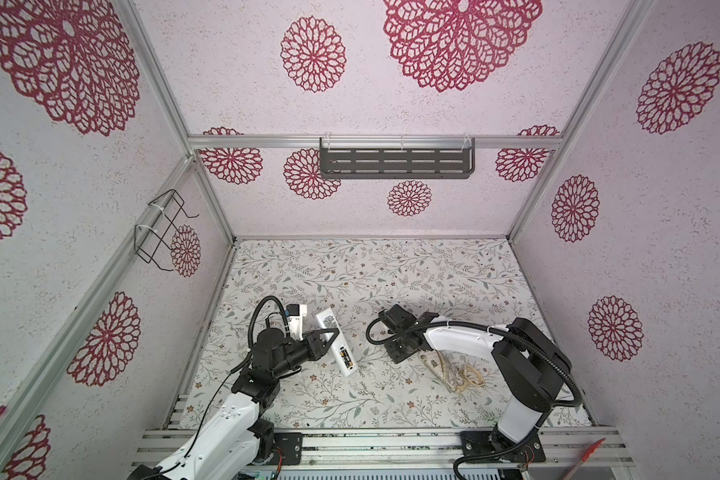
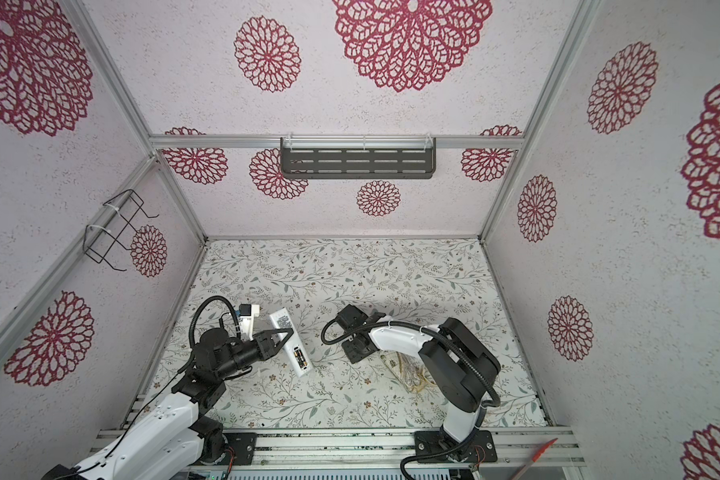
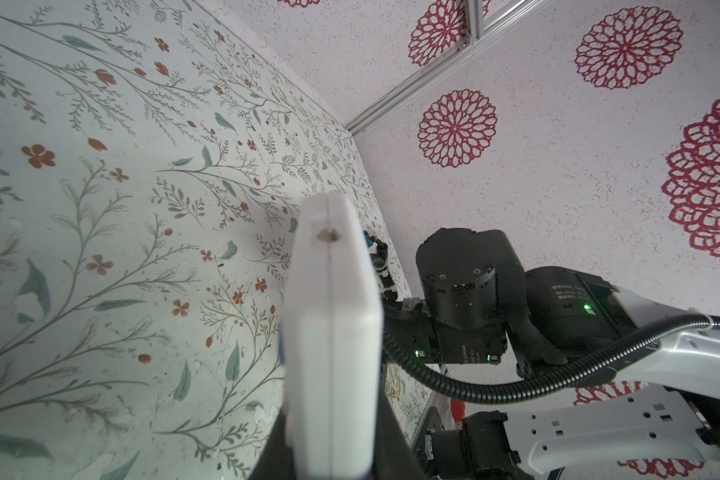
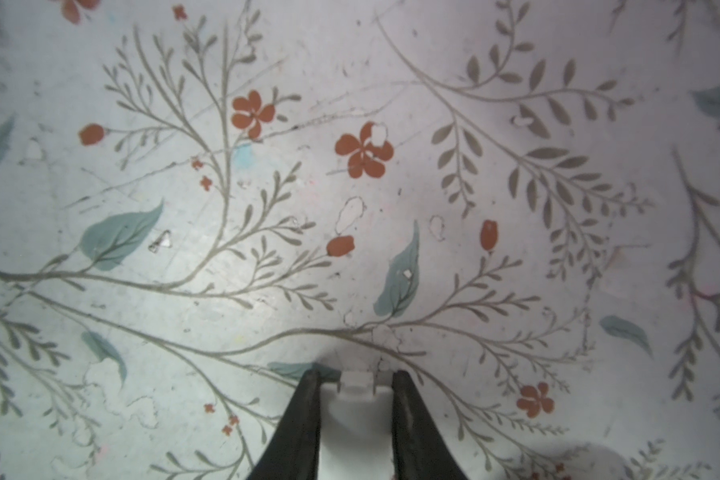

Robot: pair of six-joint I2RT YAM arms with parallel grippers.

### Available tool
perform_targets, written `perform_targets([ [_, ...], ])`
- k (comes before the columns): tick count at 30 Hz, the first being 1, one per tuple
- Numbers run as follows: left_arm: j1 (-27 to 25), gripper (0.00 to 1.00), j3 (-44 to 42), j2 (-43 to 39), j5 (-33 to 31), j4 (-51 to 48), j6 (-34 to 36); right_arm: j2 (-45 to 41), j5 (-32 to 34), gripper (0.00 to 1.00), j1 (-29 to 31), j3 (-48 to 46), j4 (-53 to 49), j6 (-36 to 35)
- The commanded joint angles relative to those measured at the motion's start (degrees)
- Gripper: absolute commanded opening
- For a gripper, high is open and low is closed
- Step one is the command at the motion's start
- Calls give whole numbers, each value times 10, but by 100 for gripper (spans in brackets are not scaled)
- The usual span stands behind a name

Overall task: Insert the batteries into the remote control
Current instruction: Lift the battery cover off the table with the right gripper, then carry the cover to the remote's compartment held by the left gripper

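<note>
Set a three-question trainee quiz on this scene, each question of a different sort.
1. True or false: no gripper touches the remote control.
2. Multiple choice: what sits between the right gripper's fingers? A) nothing B) a white plastic piece with a tab C) a screwdriver
3. Fill in: the batteries sit in the remote control's open ____.

Key:
1. False. The left gripper is shut on it and holds it back side up.
2. B.
3. Compartment.
</note>
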Motion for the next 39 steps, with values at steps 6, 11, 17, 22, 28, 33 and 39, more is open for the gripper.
perform_targets([
  [6, -3, 0, -4, -7, -3, 35, -1, -32, 10, 22, 10, 2, -33, 6],
  [11, -3, 0, -3, -8, -5, 39, -5, -63, 14, 22, 24, -6, -16, 7],
  [17, -3, 0, -5, -7, -9, 43, -7, -107, 19, 22, 41, -39, 24, 14],
  [22, -4, 0, -5, -6, -11, 47, -7, -155, 23, 21, 54, -55, 49, 24],
  [28, -5, 0, -6, -5, -14, 58, -11, -239, 22, 20, 69, -86, 106, 51],
  [33, -5, 0, -6, -3, -15, 64, -12, -286, 12, 19, 104, -100, 169, 49],
  [39, -6, 0, -6, -2, -16, 68, -15, -284, 22, 18, 143, -87, 219, 57],
])
